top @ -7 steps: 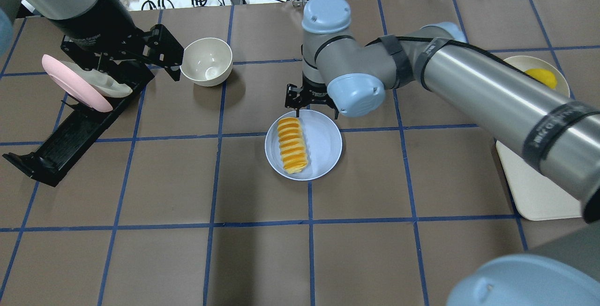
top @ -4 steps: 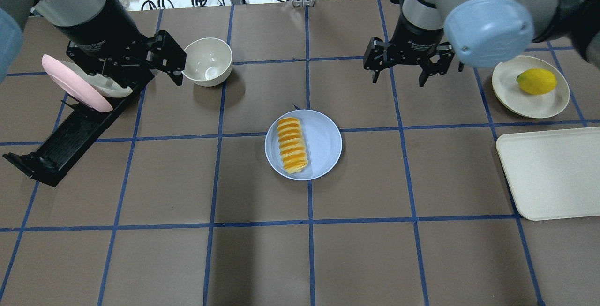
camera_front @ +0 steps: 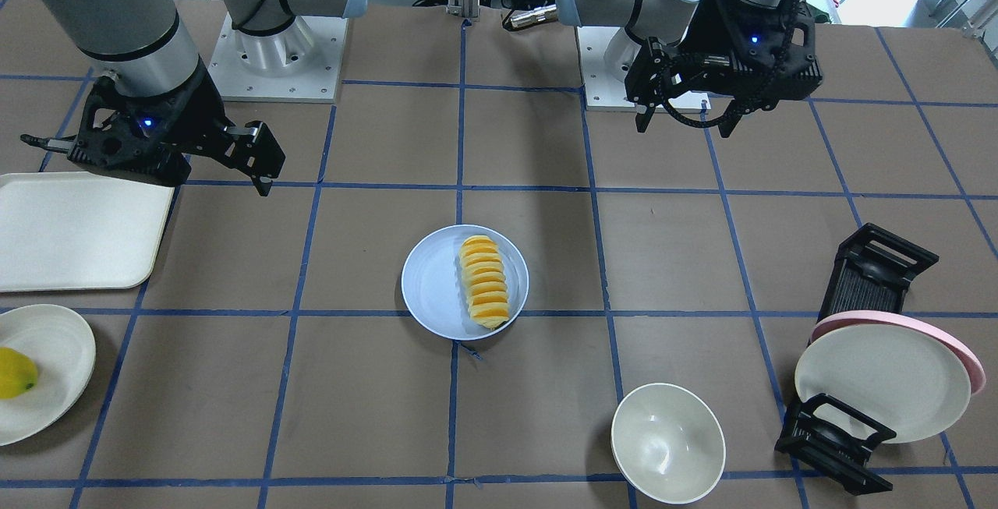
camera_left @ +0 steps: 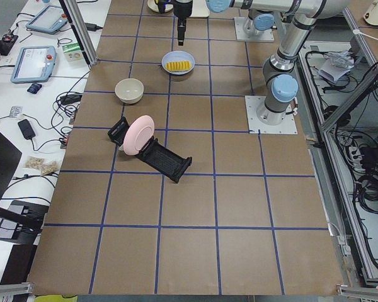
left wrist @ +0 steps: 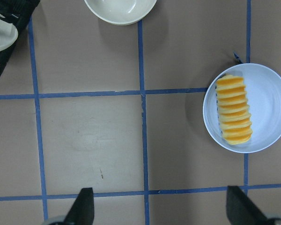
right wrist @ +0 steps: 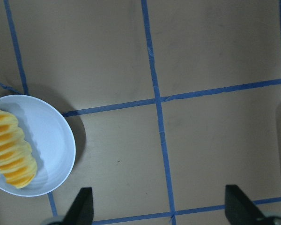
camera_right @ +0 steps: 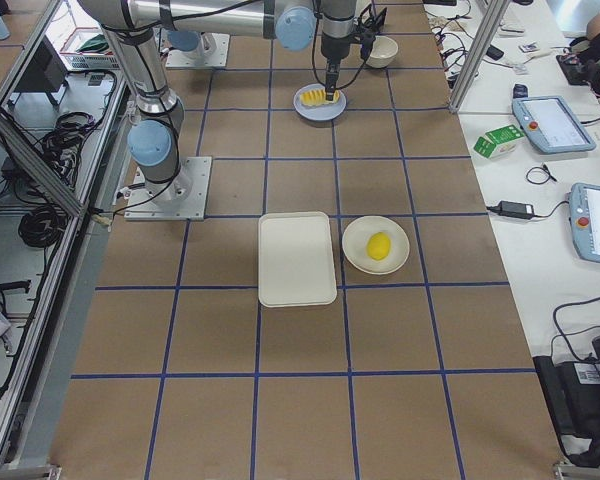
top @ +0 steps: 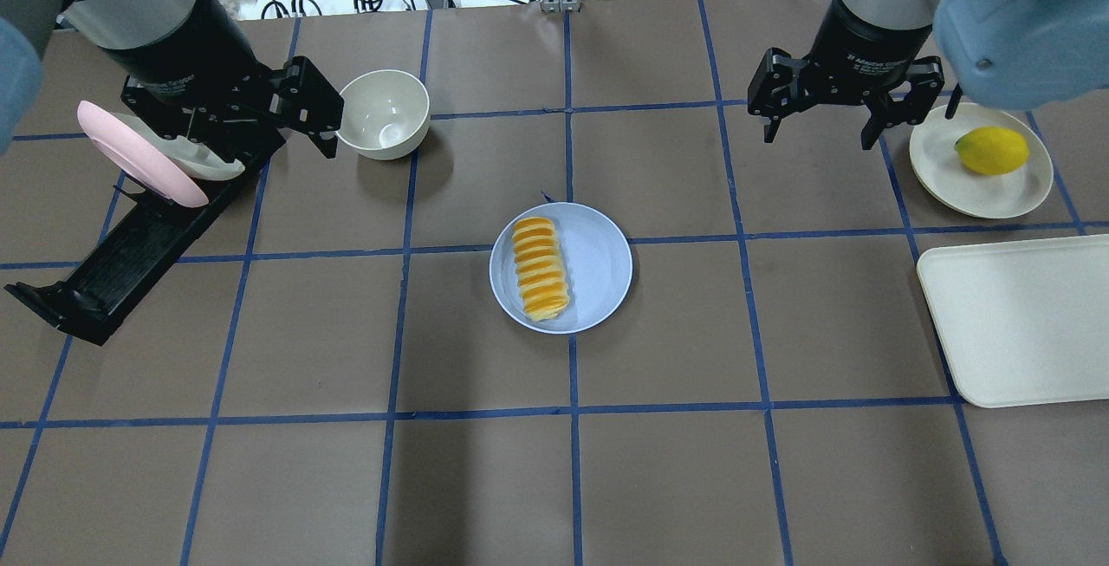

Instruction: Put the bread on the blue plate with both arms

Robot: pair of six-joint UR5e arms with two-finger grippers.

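Bread (top: pixel 540 268) lies on blue plate (top: pixel 602 267); prob. light, stiff, ridged, so pinch both ends. L gripper (camera_front: pixel 684 129) and R gripper (top: pixel 817 139) well apart from plate, fingers wide, empty.

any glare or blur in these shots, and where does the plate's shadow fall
Overhead exterior: even light, sharp; a small bright glare spot sits inside the bowl. Left wrist: the bread is crisp, but the left gripper at the bottom edge looks soft. Right wrist: the blue plate throws a soft shadow to its right and is cropped by the frame edge.
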